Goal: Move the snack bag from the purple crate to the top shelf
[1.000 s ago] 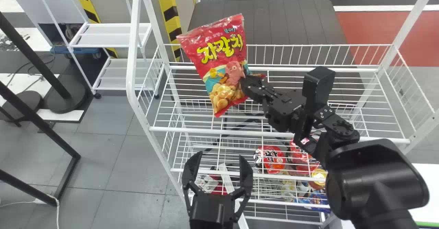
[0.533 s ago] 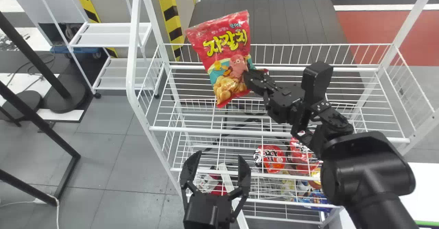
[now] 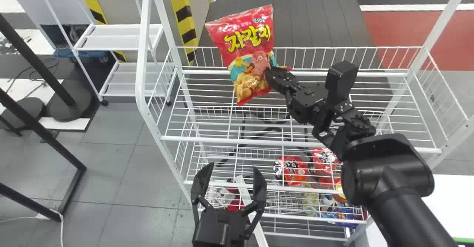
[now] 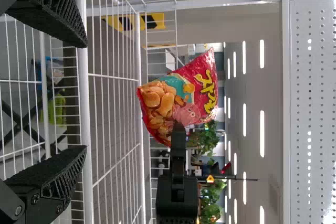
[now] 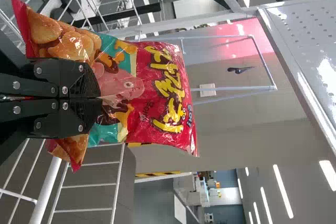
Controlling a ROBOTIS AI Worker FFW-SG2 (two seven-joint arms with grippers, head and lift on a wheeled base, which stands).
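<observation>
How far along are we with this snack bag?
The pick looks done: the right claw has the snack bag pinched. In hand is the placing, with the bag up in the air, seemingly over the top shelf. Left: set it down on the wires and release.

The jaws [image 5: 98, 98] pinch the red snack bag [image 5: 157, 95] near white wire shelving [image 5: 86, 186].

- The snack bag [image 3: 246, 50] was glossy red, with yellow lettering, a pink cartoon character, a teal patch and golden snack pieces pictured near its bottom.
- It looked plump, creased where the right hand [image 3: 273, 74] pinched its lower part.
- Upright but tilted, it hung above the top shelf [image 3: 237, 141], nearer the left end than the right.
</observation>
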